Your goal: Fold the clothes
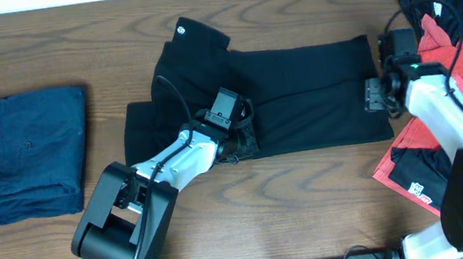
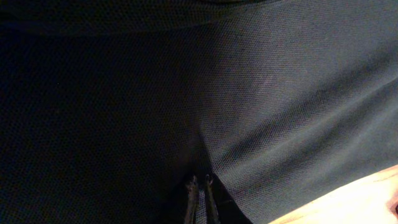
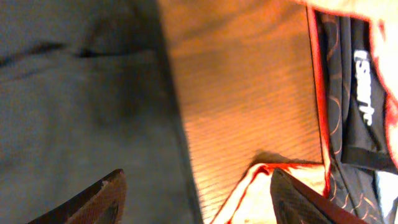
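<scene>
A black garment point(image 1: 298, 95) lies spread across the middle of the table, partly folded at its left end. My left gripper point(image 1: 235, 143) rests on its lower middle. In the left wrist view the fingers point(image 2: 199, 185) are pressed together with the black fabric point(image 2: 280, 93) pinched between them. My right gripper point(image 1: 374, 95) hovers at the garment's right edge. In the right wrist view its fingers point(image 3: 199, 199) are wide apart, straddling the garment's edge point(image 3: 93, 112), and hold nothing.
A folded blue garment point(image 1: 27, 155) lies at the far left. A heap of red and black clothes point(image 1: 454, 31) lies at the right edge, and shows in the right wrist view point(image 3: 354, 93). Bare wood point(image 3: 242, 93) separates it from the black garment.
</scene>
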